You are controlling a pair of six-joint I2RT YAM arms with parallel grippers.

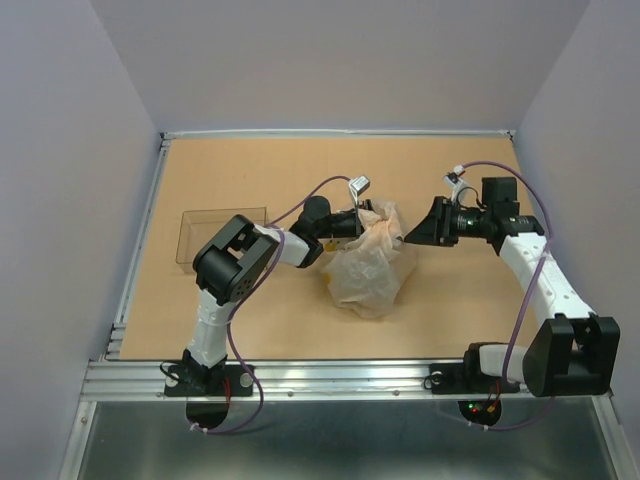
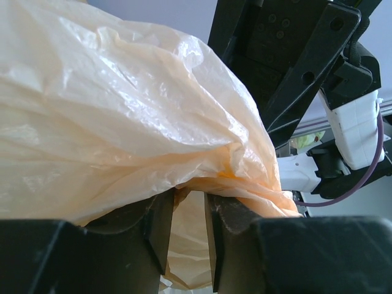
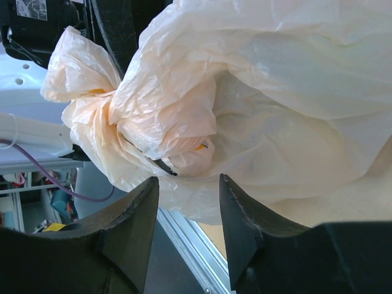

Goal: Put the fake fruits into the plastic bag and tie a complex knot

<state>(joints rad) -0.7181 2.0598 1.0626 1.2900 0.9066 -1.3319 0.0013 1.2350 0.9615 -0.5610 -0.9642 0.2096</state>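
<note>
The plastic bag sits bunched in the middle of the table, its gathered top twisted upward. It fills the left wrist view and the right wrist view. My left gripper is at the bag's top on its left, and its jaws are closed narrowly with a fold of bag plastic between them. My right gripper is open on the bag's right, and its fingertips stand at the plastic with some of it between them. A twisted knob of plastic sticks out at the neck. The fake fruits are hidden.
A clear rigid tray stands on the table left of the left arm. The metal rail of the table's near edge runs in front of both arm bases. Grey walls close in the back and sides.
</note>
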